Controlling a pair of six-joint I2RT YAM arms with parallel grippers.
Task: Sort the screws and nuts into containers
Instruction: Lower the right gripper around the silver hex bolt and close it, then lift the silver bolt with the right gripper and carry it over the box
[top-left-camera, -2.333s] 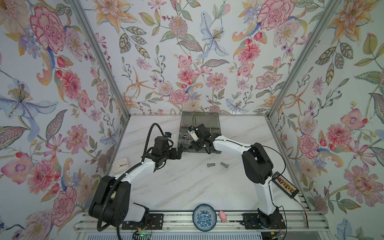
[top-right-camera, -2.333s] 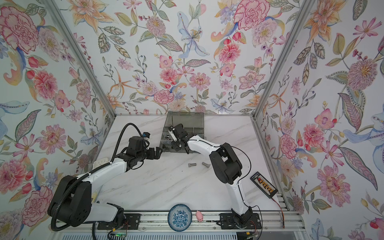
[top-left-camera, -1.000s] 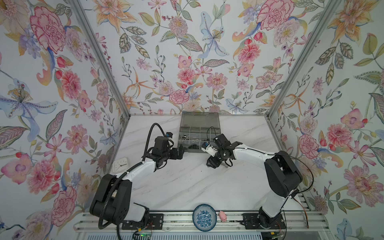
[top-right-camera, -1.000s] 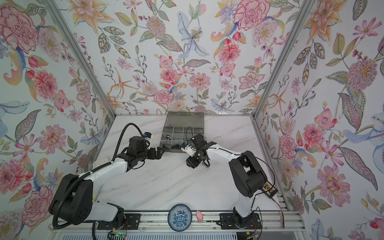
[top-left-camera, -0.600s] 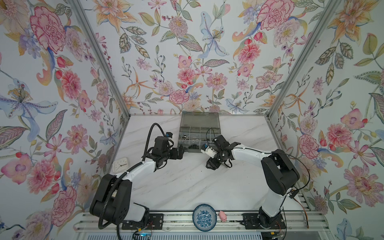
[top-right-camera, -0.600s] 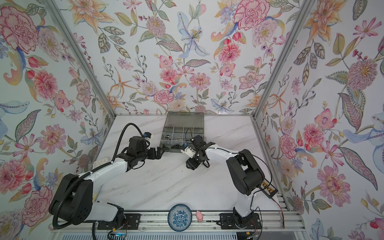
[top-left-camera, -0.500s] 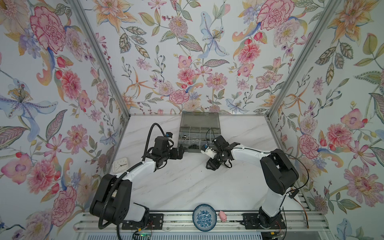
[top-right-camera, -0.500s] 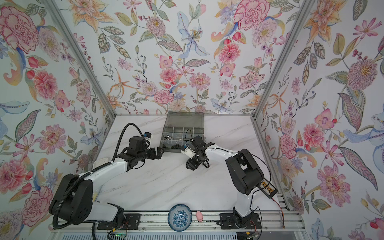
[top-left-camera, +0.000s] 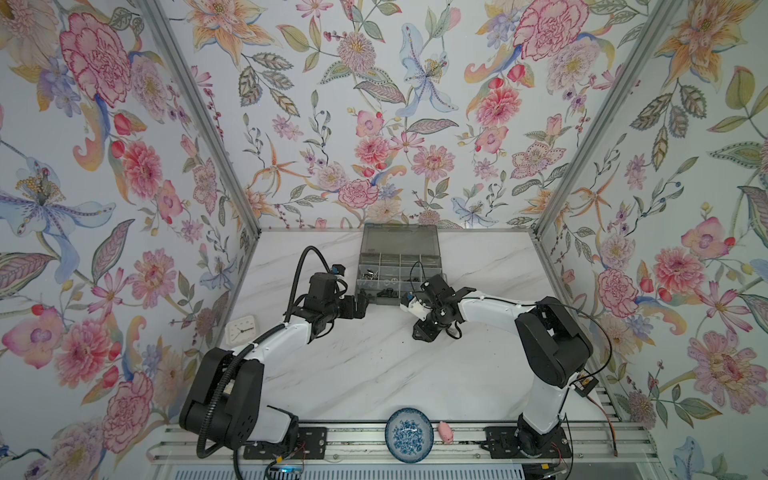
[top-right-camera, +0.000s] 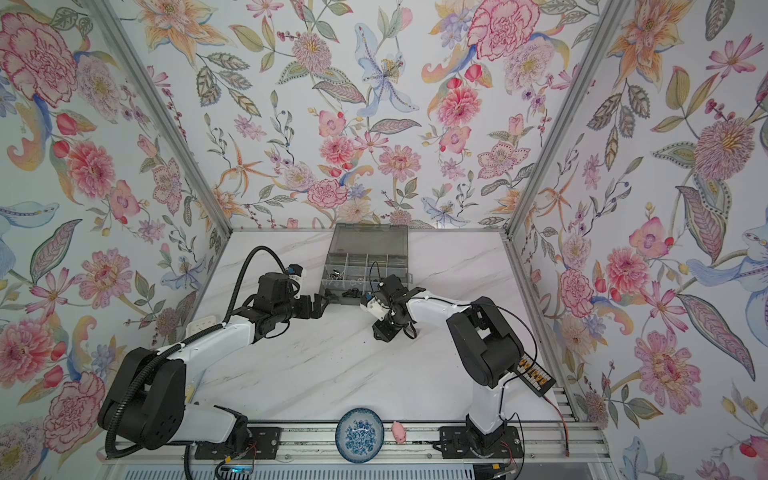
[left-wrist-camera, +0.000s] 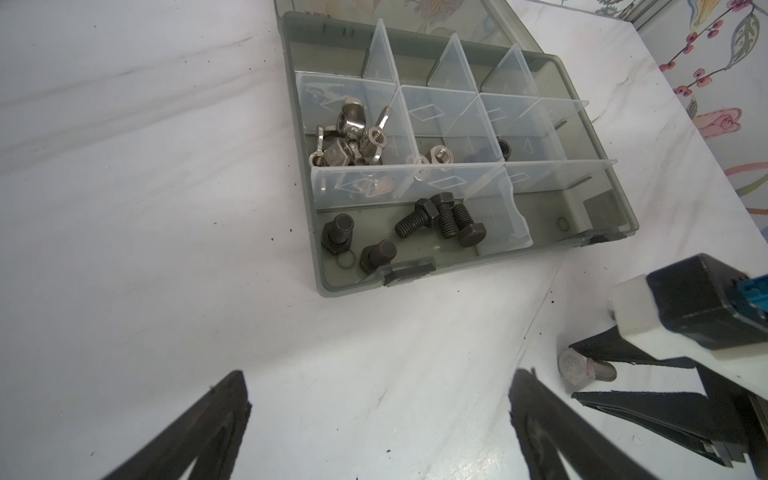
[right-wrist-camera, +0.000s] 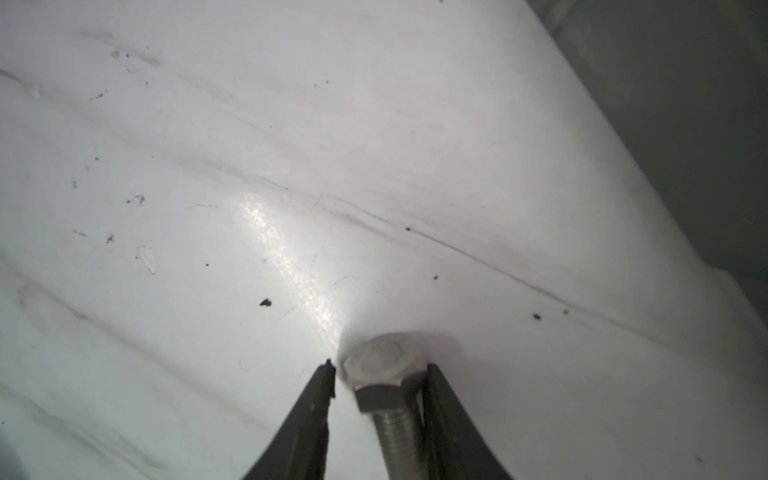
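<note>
**If the pincer shuts off-centre, the screw can roll away**

Although the right pincer (right-wrist-camera: 380, 365) stands around the silver screw (left-wrist-camera: 575, 369), it does not clamp it yet. The jaws are partly open; one finger seems to touch the hex head and the other has a small gap to it. The screw lies flat on the worktop (right-wrist-camera: 208, 166), in front of the box (left-wrist-camera: 349, 284) and apart from it. In both top views the pincer hides it, so I take its position from the wrist views only.

The first danger, as I judge it, is that the touching finger pushes before the other one arrives. Then the round shank rolls or turns out between the tips.

The second is that the hold falls close to the head, at the very fingertips, so the screw may tilt in the lift and drop.

The third is the release. The near compartment (left-wrist-camera: 374, 224) holds black screws (left-wrist-camera: 440, 220), and one behind it holds wing nuts (left-wrist-camera: 353, 137). A release too far back puts the screw among nuts.

The left pincer (left-wrist-camera: 382, 374) is wide open and empty, near the box's front edge. A crossing path could bring the two arms together.
</note>
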